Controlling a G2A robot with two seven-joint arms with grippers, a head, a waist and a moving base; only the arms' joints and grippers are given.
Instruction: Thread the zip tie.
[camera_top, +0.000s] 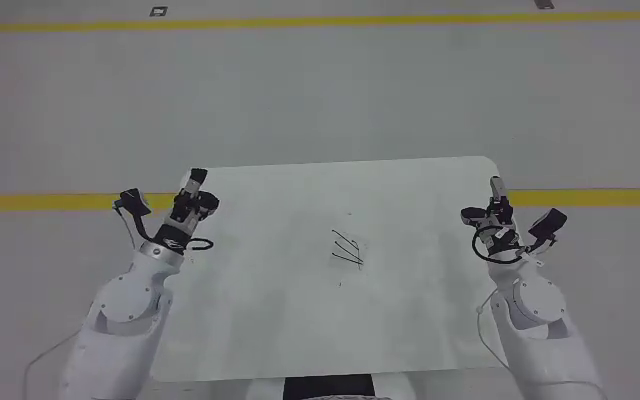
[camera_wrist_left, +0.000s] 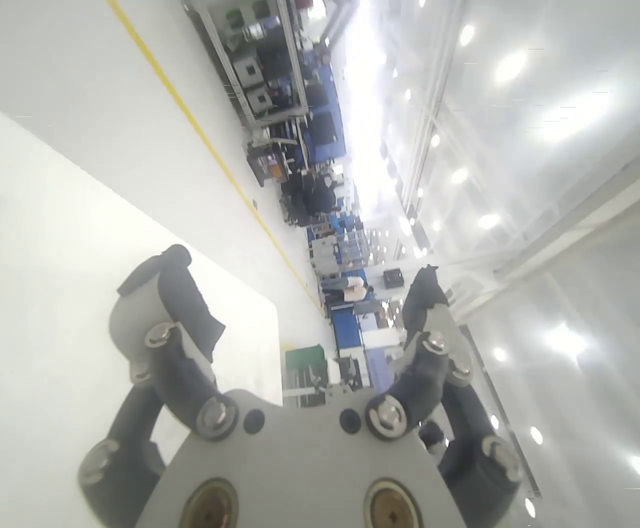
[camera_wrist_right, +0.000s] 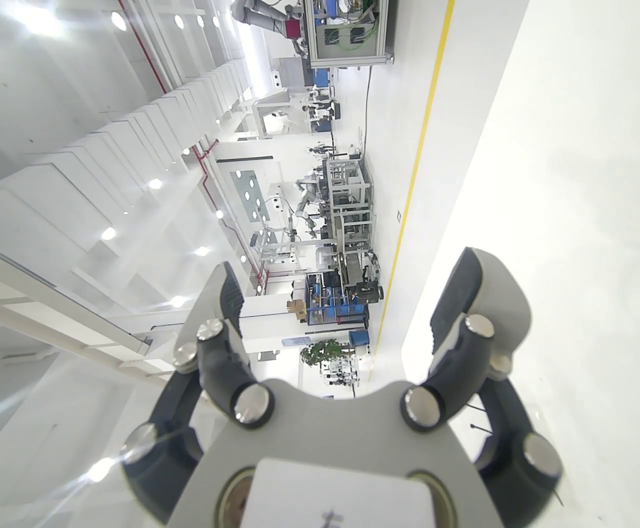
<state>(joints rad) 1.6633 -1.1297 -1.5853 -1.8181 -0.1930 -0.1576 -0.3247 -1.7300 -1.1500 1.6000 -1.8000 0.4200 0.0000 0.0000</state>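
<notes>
The zip tie (camera_top: 347, 248) is lying near the middle of the table (camera_top: 420, 300), its long axis slanting between the far and near edges; which end is leading is unclear. The left tool (camera_top: 197, 179) is hovering released by the far-left corner, and the right tool (camera_top: 496, 186) is hovering released by the far-right corner.

Top camera looks down at the table (camera_top: 280, 210) (wrist cameras face outward).

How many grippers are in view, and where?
2. The left gripper is by the left edge of the table, and the right gripper is by its right edge. Both are open and empty.
</notes>
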